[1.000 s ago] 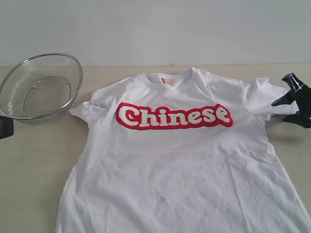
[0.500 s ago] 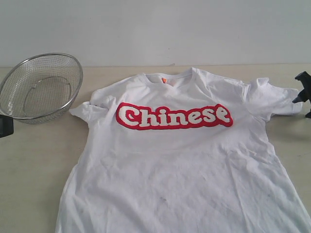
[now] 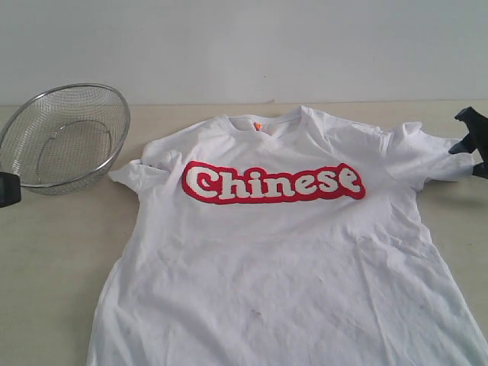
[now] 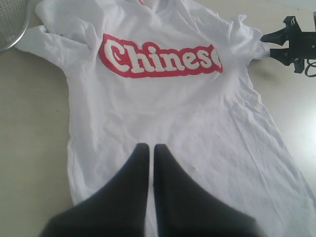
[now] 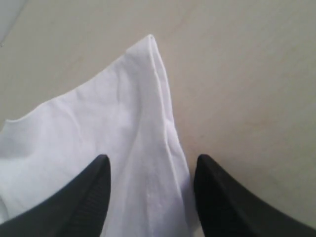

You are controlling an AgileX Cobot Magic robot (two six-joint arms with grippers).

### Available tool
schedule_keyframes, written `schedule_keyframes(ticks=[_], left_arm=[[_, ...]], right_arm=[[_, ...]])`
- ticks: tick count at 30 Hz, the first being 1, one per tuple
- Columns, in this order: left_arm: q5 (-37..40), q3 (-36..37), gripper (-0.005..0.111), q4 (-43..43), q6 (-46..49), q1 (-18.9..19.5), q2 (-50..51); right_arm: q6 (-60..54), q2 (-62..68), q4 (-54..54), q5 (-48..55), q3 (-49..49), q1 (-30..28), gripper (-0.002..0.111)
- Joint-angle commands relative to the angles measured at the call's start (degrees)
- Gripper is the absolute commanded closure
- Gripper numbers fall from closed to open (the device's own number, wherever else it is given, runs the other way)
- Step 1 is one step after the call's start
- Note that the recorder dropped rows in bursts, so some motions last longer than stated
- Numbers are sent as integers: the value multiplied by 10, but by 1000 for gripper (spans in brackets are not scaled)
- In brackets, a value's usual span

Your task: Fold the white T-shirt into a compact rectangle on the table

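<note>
My right end effector (image 5: 150, 163), jaws spread, brackets one sleeve (image 5: 98, 128) of the white T-shirt (image 3: 290, 259), tip pointing away. My left end effector (image 4: 147, 148), pressed together, stands well apart.

Your T-shirt (image 3: 282, 252) lies flat on the table (image 3: 53, 259), collar toward the far edge. The bowl (image 3: 65, 137) sits on the table to its left, near that sleeve. At the right, the 2 fingers (image 5: 79, 202) of your right gripper (image 5: 150, 165) flank the other sleeve's tip.
</note>
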Motion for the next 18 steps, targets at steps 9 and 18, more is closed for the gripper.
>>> schedule_keyframes(ticks=[9, 18], left_arm=[[-21, 1, 102, -5, 4, 2, -2], [-21, 1, 102, -5, 4, 2, -2]], right_arm=[[-41, 34, -29, 47, 17, 3, 105], [-51, 6, -41, 50, 11, 2, 108]])
